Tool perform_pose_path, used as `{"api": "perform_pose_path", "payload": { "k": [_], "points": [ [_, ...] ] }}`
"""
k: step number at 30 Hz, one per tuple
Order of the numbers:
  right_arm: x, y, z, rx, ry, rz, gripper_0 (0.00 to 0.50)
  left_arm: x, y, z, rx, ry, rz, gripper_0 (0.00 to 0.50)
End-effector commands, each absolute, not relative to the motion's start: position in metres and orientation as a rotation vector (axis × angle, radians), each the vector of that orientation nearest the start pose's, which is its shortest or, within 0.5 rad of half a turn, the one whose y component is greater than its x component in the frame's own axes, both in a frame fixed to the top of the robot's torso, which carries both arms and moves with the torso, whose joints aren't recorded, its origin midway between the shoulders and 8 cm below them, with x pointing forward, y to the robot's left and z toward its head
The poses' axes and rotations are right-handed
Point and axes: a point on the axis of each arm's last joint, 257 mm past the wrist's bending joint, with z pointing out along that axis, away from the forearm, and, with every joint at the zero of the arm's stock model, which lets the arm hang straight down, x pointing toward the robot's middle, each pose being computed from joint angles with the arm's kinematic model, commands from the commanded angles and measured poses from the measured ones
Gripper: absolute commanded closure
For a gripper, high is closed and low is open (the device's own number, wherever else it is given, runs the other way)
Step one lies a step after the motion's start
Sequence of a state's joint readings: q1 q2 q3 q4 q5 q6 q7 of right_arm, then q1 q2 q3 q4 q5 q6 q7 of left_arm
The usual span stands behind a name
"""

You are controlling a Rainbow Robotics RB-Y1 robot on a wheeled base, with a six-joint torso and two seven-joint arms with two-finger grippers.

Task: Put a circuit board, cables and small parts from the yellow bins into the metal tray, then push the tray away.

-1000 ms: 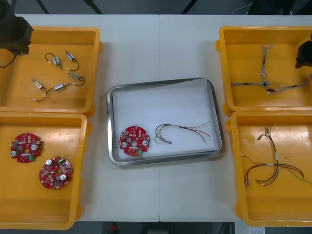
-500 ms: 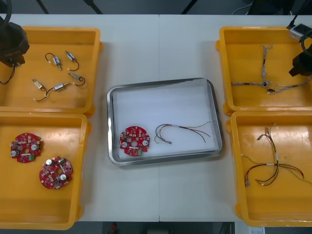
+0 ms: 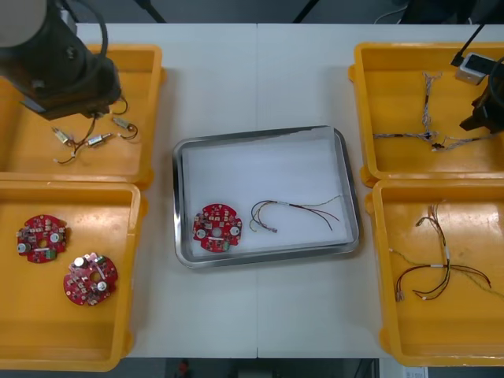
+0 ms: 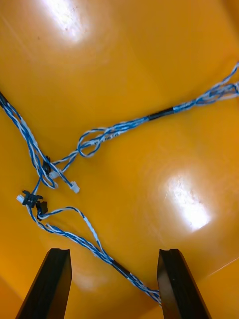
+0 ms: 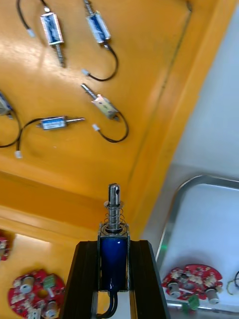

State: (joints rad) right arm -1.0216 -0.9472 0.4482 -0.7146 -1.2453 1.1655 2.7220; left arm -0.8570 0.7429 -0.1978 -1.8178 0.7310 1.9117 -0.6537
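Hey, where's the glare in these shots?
Right wrist view: two glare spots on the far right bin's floor, beyond the open right tool. Front view: the metal tray's rim glints. Left wrist view: softer sheen on the far left bin behind the small metal part in the left tool.

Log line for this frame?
left gripper shut on small metal part | right gripper open above blue-and-white cable | tray: circuit board, multicolour cable
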Motion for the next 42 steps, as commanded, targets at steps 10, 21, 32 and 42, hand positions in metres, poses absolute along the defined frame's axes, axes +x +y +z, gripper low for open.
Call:
{"api": "perform_pose_path", "payload": {
  "k": [10,21,32,42],
  "points": [
    [0.593,-0.484,-0.157,-1.149,2.282,-0.367,0.0,0.519,0.146,-0.155,-0.496,2.525,-0.066,0.5],
    [0.6,-0.475,-0.186,-1.205,2.256,-0.416,0.0,0.512,0.096,-0.206,-0.515,2.528,-0.07,0.5],
    [0.596,-0.46,-0.206,-1.23,2.266,-0.374,0.0,0.522,0.095,-0.239,-0.498,2.51,-0.017,0.5],
    [0.596,-0.444,-0.227,-1.182,2.266,-0.301,0.0,0.524,0.094,-0.245,-0.495,2.518,-0.027,0.5]
  ]
}}
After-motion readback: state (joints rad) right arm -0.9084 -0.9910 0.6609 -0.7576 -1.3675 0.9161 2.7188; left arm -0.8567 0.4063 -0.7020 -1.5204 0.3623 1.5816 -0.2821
